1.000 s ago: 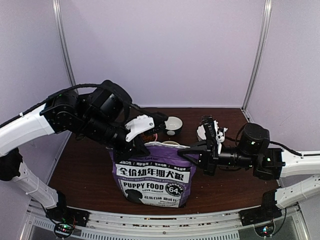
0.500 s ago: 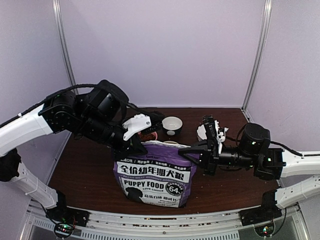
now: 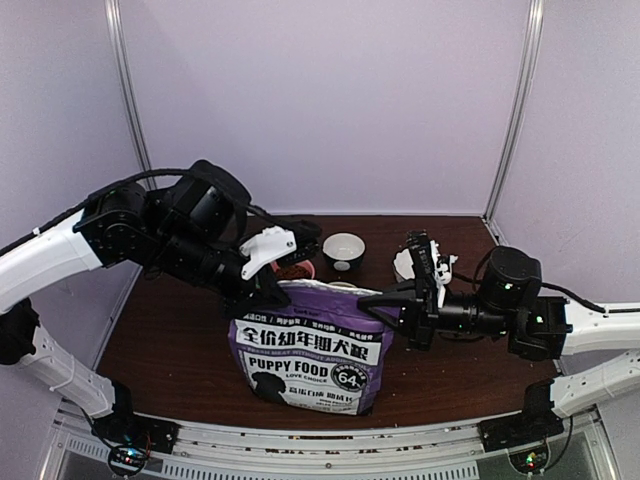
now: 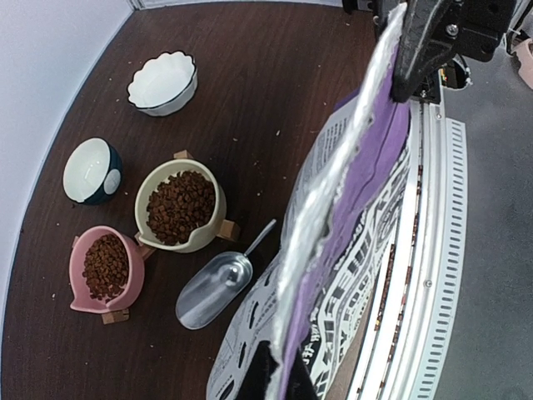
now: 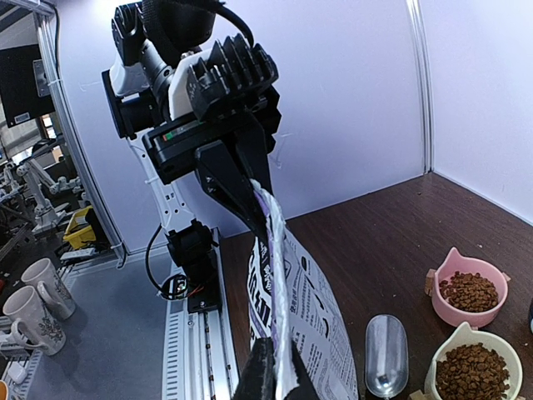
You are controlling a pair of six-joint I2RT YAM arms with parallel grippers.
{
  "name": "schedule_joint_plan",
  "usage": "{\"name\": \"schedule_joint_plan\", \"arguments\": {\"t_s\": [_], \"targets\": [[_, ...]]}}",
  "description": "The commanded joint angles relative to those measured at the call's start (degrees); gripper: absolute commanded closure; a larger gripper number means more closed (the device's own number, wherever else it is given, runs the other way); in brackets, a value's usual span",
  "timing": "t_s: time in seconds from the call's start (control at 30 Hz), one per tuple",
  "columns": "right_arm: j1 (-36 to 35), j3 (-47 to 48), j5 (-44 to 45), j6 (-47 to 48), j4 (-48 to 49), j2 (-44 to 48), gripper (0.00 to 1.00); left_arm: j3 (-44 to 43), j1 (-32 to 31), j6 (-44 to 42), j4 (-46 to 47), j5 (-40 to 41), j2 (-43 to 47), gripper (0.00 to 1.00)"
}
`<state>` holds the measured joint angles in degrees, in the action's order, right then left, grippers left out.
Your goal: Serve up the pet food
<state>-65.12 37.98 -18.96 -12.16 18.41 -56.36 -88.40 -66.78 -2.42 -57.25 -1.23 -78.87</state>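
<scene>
The pet food fills a cream bowl [image 4: 179, 206] and a pink bowl [image 4: 106, 265] on the dark table; both bowls also show in the right wrist view, pink [image 5: 470, 292] and cream [image 5: 470, 371]. A purple-and-white "PUPPY FOOD" bag [image 3: 310, 350] stands upright near the front edge. My left gripper [image 3: 267, 293] is shut on the bag's top left corner, and its fingers [image 4: 265, 379] pinch the flattened top seam. My right gripper [image 3: 372, 300] is shut on the top right corner, again on the seam [image 5: 275, 379]. The bag mouth is pressed flat between them.
A silver metal scoop [image 4: 215, 287] lies empty on the table beside the bag, its handle toward the bag's right side. An empty white scalloped bowl [image 4: 162, 82] and an empty blue-and-white bowl [image 4: 90, 171] stand further back. The slotted rail [image 4: 433, 250] runs along the near edge.
My left gripper has moved slightly left along the bag's top seam, and the bag's left side has shifted a little right. The right gripper has barely moved.
</scene>
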Motion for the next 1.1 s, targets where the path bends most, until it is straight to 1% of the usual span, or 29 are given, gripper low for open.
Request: {"name": "schedule_joint_plan", "arguments": {"t_s": [0.0,0.07,0.1,0.13,0.23,0.27,0.33,0.37,0.53,0.6,0.7,0.73,0.77,0.8,0.93,1.07], "targets": [[0.3,-0.5,0.2,0.1,1.6,3.2,1.00,1.7,2.9,0.2,-7.0,7.7,1.8,1.00],[0.3,-0.4,0.2,0.1,1.6,3.2,1.00,1.7,3.1,0.3,-7.0,8.0,1.9,1.00],[0.3,-0.4,0.2,0.1,1.6,3.2,1.00,1.8,3.3,0.3,-7.0,8.2,1.9,0.98],[0.3,-0.4,0.2,0.1,1.6,3.2,1.00,1.9,3.4,0.3,-7.0,8.4,2.0,0.92],[0.3,-0.4,0.2,0.2,1.5,3.2,1.00,2.2,3.7,0.3,-6.9,8.6,2.1,0.88],[0.3,-0.4,0.2,0.2,1.5,3.2,1.00,2.3,3.8,0.2,-7.0,8.5,2.1,0.89],[0.4,-0.4,0.2,0.2,1.5,3.2,1.00,2.4,3.9,0.1,-6.9,8.5,2.1,0.99],[0.3,-0.4,0.3,0.2,1.5,3.2,1.00,2.4,4.0,0.0,-6.9,8.4,2.1,1.00],[0.4,-0.5,0.4,0.2,1.4,3.2,1.00,2.9,5.0,-0.2,-7.0,8.5,2.7,1.00],[0.4,-0.5,0.4,0.2,1.4,3.3,1.00,3.2,5.3,-0.2,-7.0,8.7,2.9,0.93],[0.4,-0.6,0.4,0.2,1.4,3.1,1.00,3.4,5.7,-0.1,-7.0,8.8,3.3,0.89],[0.4,-0.6,0.4,0.3,1.5,3.2,1.00,3.5,5.7,-0.2,-7.0,8.8,3.3,0.90],[0.4,-0.6,0.4,0.3,1.4,3.2,1.00,3.6,5.8,-0.2,-7.0,8.9,3.4,0.93],[0.4,-0.6,0.4,0.3,1.5,3.2,1.00,3.7,5.9,-0.2,-7.0,8.8,3.5,1.00],[0.5,-0.6,0.4,0.3,1.4,3.2,1.00,4.3,6.3,-0.2,-7.0,8.7,3.9,1.00],[0.5,-0.5,0.5,0.3,1.4,3.3,1.00,4.5,7.0,-0.1,-7.0,9.0,4.3,0.92]]}}
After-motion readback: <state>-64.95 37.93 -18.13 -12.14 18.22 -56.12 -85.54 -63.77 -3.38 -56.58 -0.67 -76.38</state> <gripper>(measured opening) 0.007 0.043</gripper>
